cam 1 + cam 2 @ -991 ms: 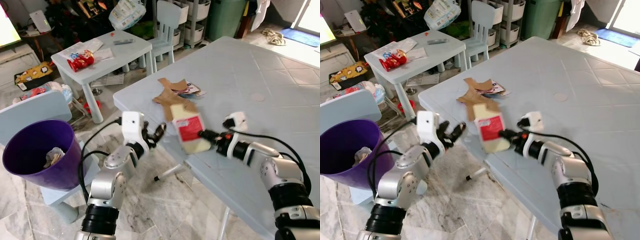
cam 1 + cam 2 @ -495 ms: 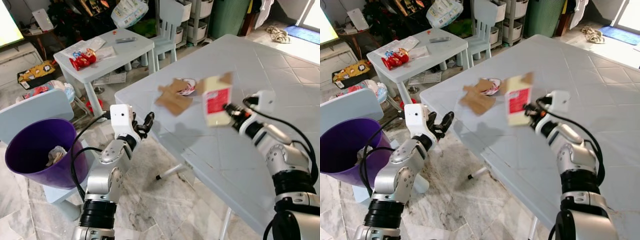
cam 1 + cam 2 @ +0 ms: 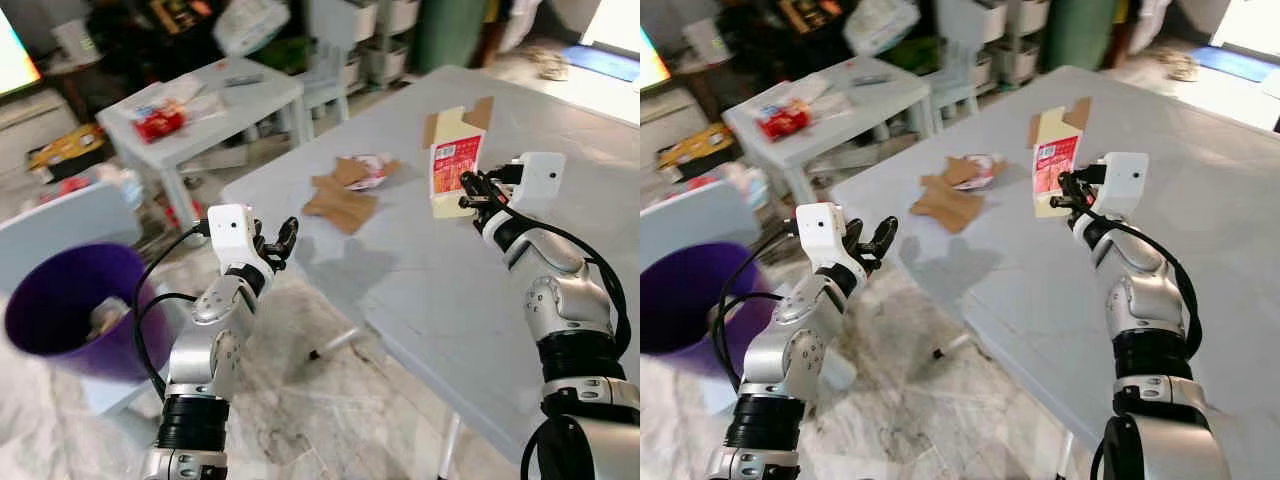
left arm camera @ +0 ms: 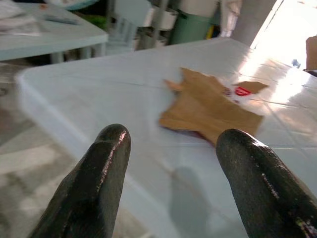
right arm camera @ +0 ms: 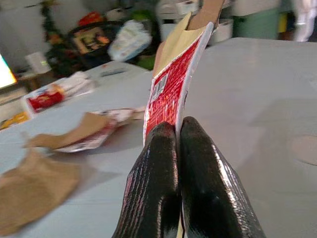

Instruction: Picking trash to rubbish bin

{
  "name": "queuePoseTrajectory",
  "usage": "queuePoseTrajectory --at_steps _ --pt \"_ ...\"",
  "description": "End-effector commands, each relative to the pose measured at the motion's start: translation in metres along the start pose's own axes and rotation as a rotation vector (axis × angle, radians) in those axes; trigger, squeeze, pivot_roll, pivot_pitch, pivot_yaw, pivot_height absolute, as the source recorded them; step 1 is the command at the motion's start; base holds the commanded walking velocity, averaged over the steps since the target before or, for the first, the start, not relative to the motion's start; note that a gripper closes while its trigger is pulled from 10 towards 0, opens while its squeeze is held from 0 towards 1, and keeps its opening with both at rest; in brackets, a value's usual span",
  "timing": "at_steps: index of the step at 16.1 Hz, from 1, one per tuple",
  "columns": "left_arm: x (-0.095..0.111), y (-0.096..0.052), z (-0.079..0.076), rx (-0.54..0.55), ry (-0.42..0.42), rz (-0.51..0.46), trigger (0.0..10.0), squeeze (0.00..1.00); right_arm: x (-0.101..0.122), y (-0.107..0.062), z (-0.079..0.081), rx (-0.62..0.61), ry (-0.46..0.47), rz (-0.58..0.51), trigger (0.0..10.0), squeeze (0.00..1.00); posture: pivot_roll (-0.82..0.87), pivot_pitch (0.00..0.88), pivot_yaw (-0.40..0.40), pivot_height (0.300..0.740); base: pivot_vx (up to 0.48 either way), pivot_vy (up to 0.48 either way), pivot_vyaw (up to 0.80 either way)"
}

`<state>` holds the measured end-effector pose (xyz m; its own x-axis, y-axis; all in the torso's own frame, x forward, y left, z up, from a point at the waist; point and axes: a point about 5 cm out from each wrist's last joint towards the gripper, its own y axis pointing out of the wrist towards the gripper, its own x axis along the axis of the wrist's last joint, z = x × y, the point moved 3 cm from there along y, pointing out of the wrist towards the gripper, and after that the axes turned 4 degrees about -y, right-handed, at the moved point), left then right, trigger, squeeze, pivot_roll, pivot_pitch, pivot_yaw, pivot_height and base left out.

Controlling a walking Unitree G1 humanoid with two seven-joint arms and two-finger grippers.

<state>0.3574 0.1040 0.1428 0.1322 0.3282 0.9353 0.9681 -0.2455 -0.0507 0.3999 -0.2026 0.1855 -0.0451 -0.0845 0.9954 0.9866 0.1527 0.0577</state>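
My right gripper (image 3: 470,189) is raised above the grey table (image 3: 560,250), its two black fingers (image 5: 163,183) pinched tight on the lower edge of a flattened cream-and-red carton (image 3: 452,165) — the carton stands upright in the air, clear of the tabletop, its brown flaps at the top. My left gripper (image 3: 277,240) hangs off the table's near-left corner, fingers (image 4: 106,173) spread apart and holding nothing, pointed toward the table edge. Farther along the table, between my two arms, lies a crumpled piece of brown cardboard (image 3: 340,200) with a red-and-white wrapper (image 3: 368,170) touching its far side. Down on my left sits the purple rubbish bin (image 3: 60,310), a bit of paper trash (image 3: 105,317) already inside — well apart from the carton. Beyond it stands a small pale table (image 3: 215,95) with a red packet (image 3: 158,118) on it.
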Motion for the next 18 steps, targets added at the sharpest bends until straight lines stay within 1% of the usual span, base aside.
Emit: queuePoseTrajectory --at_steps 1,4,15,18 --pt "0.0027 0.0002 -0.0022 -0.019 0.006 -0.011 10.0 0.00 0.0073 0.0016 -0.0002 -0.005 -0.026 -0.025 0.0 0.00 0.04 0.064 0.029 0.740 0.000 0.000 0.00" --pt "0.0022 0.0002 -0.0044 -0.037 0.008 -0.009 10.0 0.00 0.0101 0.0029 0.0033 -0.003 -0.043 -0.040 0.0 0.00 0.04 0.062 0.029 0.740 0.354 0.000 0.00" --pt "-0.0005 -0.0001 -0.0076 -0.052 0.009 0.006 10.0 0.00 0.0117 0.0031 0.0042 -0.009 -0.059 -0.056 0.0 0.00 0.04 0.064 0.033 0.740 0.422 0.000 0.00" --pt "-0.0049 -0.0012 -0.0093 -0.052 0.019 0.021 10.0 0.00 0.0130 0.0037 0.0052 -0.007 -0.063 -0.060 0.0 0.00 0.04 0.065 0.031 0.740 0.000 0.000 0.00"
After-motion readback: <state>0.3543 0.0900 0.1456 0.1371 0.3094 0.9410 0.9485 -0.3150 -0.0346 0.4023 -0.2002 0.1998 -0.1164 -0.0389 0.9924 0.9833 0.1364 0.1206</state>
